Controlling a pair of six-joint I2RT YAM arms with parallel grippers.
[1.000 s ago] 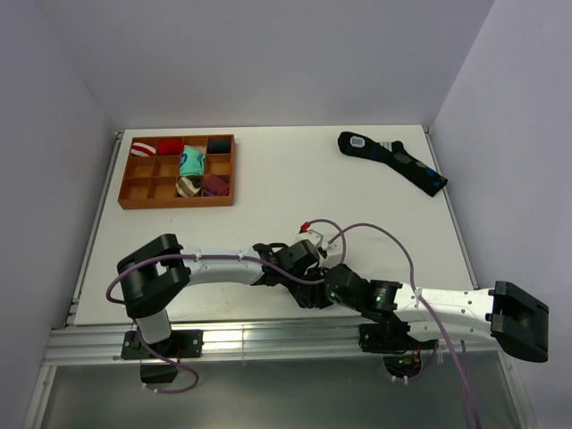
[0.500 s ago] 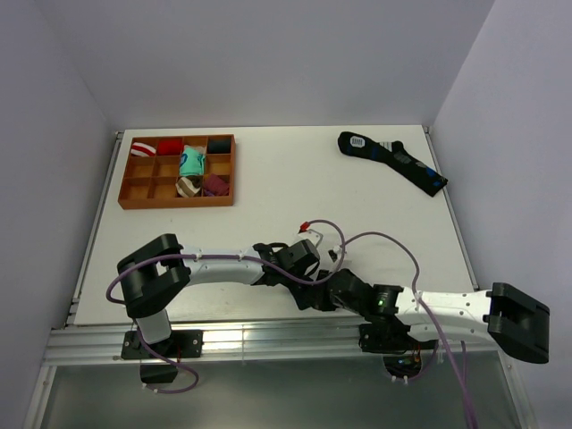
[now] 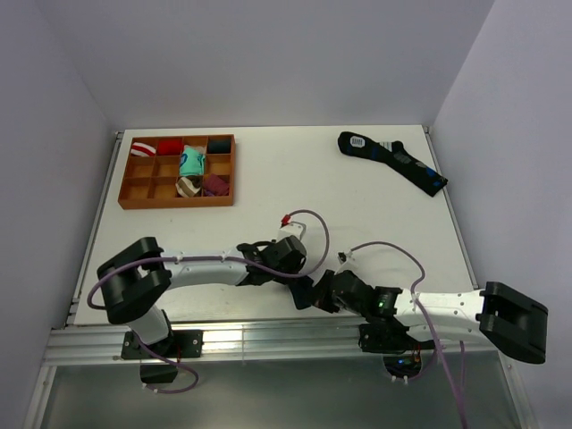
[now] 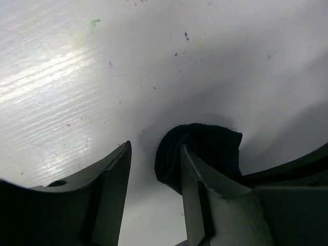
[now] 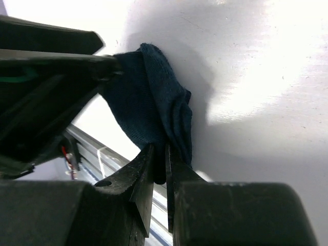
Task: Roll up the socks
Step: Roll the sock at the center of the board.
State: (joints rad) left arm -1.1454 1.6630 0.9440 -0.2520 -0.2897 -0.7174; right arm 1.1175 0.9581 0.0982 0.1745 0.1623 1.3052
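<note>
A brown tray (image 3: 170, 203) with sock bundles (image 3: 190, 164) sits at the upper left of the overhead view. At lower centre, the left gripper (image 4: 154, 154) is released, fingers apart. The socks (image 4: 207, 146) lie on the table (image 4: 77, 77), partly hidden behind the finger at frame right. The right gripper (image 5: 160, 149) is clenched on their near edge. From above, both wrists partly hide the socks.

Left hand (image 3: 302, 284) and right hand (image 3: 320, 297) meet near the worktop's (image 3: 268, 223) front edge (dark, hard to separate); orange divided tray (image 3: 176, 203) far left, blue-patched sock (image 3: 393, 162) far right.
</note>
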